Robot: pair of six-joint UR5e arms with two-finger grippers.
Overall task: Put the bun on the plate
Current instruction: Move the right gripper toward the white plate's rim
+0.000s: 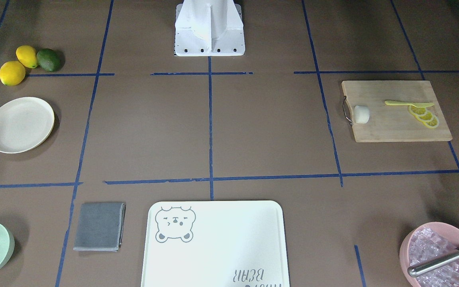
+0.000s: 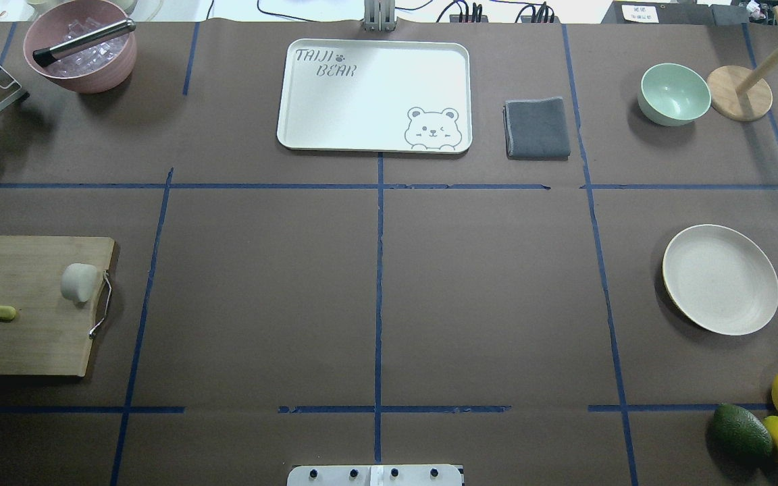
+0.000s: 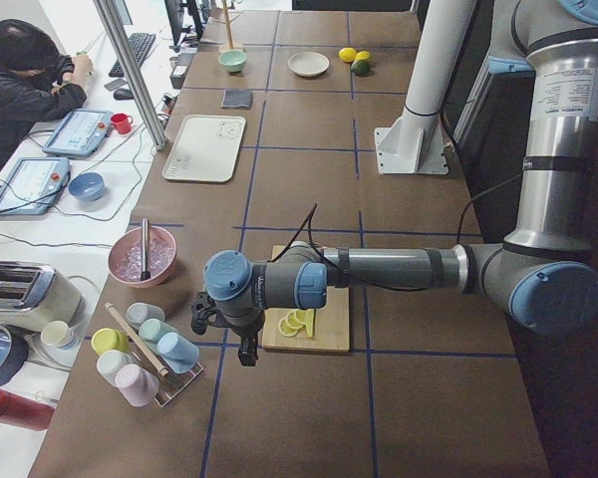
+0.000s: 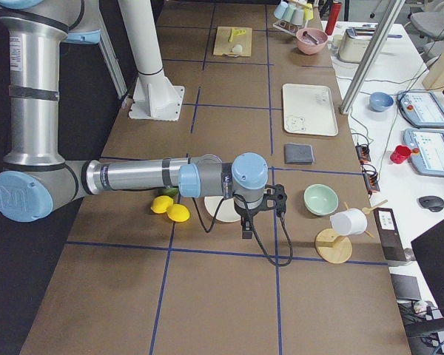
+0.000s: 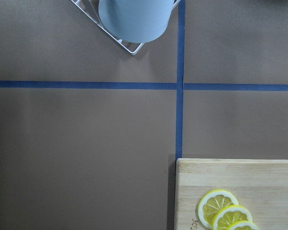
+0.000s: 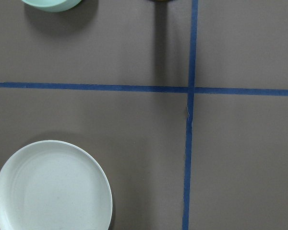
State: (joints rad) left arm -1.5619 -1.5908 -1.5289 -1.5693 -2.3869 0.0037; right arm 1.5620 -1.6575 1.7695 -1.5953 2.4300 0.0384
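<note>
Your bun (image 2: 80,282) sits on the cutting board (image 2: 24,337) at its wire handle (image 2: 102,304) end, well apart from the plate (image 2: 720,279). The left gripper (image 3: 246,351) hangs nearer, off the end by the lemon slices (image 1: 424,115), so reach inward. You cannot tell whether it or the right gripper (image 4: 246,228) is open.

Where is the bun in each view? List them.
Front-facing: bun right, on cutting board's left end.
Overhead: left, board's handle end.
Exterior left: not visible.
Exterior right: top, on far board.
Left wrist: absent.
Right wrist: absent.
Landmark: the cutting board.
</note>
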